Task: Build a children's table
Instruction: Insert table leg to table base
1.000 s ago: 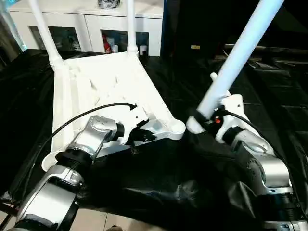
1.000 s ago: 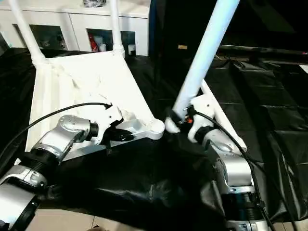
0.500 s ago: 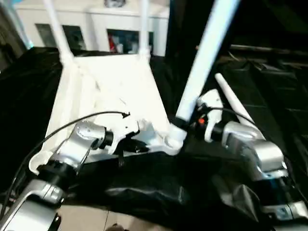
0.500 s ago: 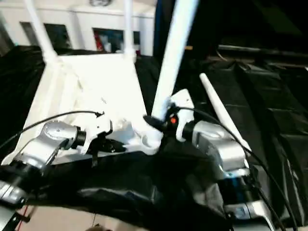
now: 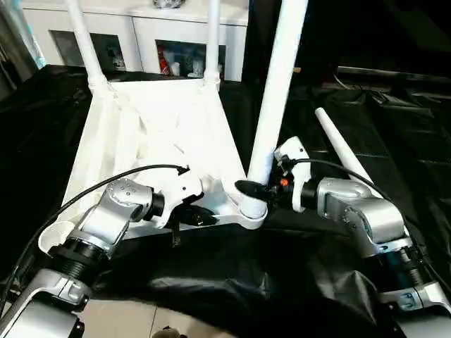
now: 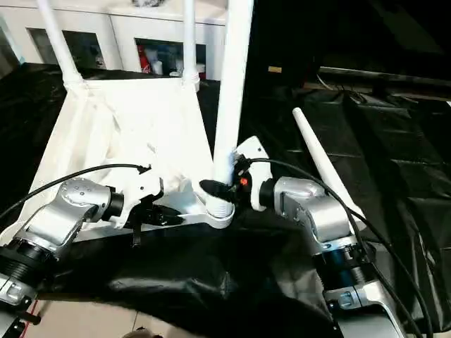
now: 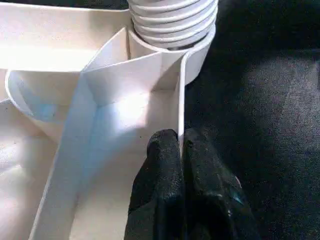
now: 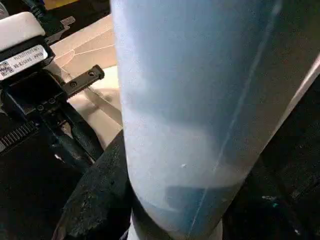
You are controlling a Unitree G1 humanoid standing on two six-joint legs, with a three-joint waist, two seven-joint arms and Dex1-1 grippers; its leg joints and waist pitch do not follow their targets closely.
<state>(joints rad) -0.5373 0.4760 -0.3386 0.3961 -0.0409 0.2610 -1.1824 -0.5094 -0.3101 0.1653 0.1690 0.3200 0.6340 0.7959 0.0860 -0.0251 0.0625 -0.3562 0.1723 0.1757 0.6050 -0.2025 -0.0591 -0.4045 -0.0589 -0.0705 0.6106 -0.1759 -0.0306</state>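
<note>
Right pincer [image 5: 248,190] of mine grips the third leg [image 5: 273,105], upright in the near corner socket [image 5: 252,211]; left pincer [image 7: 181,165] pinches the tabletop [image 5: 151,134] rim on the black-draped bench [image 5: 366,91]. Next: seat it, fetch spare leg [image 5: 345,151].

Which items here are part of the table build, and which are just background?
Part of the job:
- table top, upside down
- two legs already fitted at the far corners
- leg held by the right gripper at the near corner socket
- spare leg on the black sheet

Lying about:
- white cabinet
- black sheet
</note>
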